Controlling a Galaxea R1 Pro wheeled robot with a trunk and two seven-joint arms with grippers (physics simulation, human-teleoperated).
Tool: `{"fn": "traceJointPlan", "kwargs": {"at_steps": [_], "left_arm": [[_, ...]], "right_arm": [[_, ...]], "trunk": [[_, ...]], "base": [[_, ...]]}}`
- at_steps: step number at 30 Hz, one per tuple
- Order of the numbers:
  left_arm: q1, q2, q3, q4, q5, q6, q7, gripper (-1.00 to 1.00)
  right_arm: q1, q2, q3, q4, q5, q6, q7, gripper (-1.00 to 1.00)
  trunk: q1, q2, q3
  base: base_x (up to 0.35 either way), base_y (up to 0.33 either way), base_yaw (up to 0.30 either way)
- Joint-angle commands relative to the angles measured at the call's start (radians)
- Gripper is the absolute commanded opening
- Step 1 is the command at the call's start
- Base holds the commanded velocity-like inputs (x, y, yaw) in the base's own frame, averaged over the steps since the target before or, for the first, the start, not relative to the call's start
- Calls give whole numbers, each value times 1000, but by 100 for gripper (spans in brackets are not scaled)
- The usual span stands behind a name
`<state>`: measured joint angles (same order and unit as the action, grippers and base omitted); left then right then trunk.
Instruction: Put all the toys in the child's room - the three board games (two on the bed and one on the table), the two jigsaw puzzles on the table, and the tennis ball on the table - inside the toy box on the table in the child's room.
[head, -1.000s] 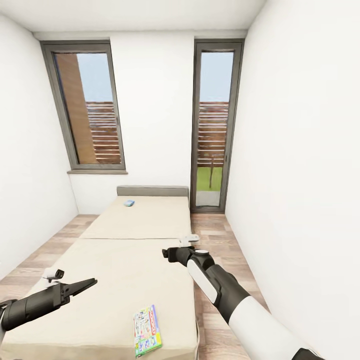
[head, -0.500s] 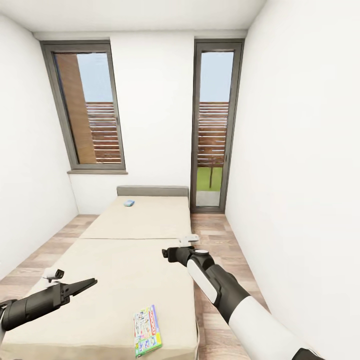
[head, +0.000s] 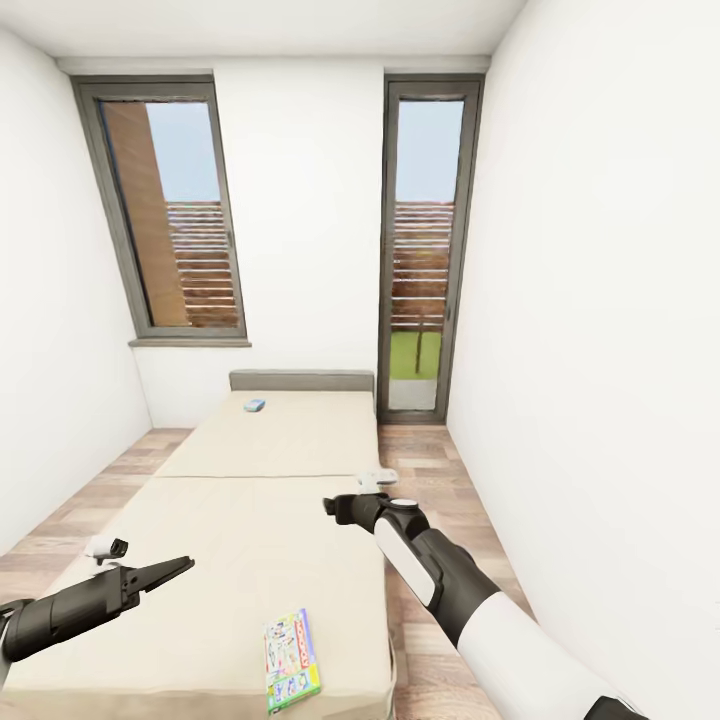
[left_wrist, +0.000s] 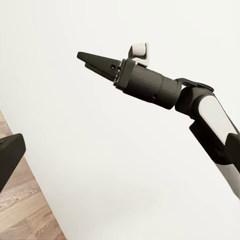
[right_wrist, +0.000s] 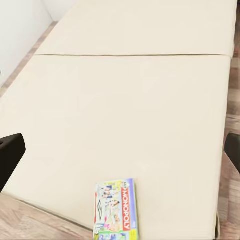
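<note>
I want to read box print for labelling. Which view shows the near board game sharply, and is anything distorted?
Right wrist view: the white-and-green board game is sharp, its MONOPOLY lettering readable. Head view: same box small, print illegible; window frames lean from wide-angle distortion. Lighting is flat and without glare.

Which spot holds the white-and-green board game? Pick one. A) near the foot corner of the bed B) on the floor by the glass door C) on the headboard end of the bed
A: the white-and-green board game lies flat near the foot corner of the bed.
</note>
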<state>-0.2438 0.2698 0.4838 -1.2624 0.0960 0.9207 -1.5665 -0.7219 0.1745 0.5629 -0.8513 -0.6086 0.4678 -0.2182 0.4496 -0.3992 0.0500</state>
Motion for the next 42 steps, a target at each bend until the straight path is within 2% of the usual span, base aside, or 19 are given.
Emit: {"fn": "traceJointPlan", "kwargs": {"at_steps": [1,4,10,28,42], "left_arm": [[0,0,0,0,-1,11,-4,100],[0,0,1,0,-1,10,-4,100],[0,0,0,0,-1,10,-4,100],[0,0,0,0,-2,12,-1,100],[0,0,0,0,-3,12,-1,100]], "right_arm": [[-1,0,2,-1,-18,2,-9,100],[-1,0,2,0,-57,2,-10,100],[-1,0,2,0,-81,3,-11,100],[-1,0,-2,7,-85,3,-13,100],[-1,0,-6,74,-84,2,-15,100]], "trunk": [[0,-1,-2],[0,-1,-6],[0,-1,-14],[0,-1,-39],[0,-1,-60]], "base": [[0,0,-119],[0,0,-126],[0,0,-131],[0,0,-130],[0,0,-95]]}}
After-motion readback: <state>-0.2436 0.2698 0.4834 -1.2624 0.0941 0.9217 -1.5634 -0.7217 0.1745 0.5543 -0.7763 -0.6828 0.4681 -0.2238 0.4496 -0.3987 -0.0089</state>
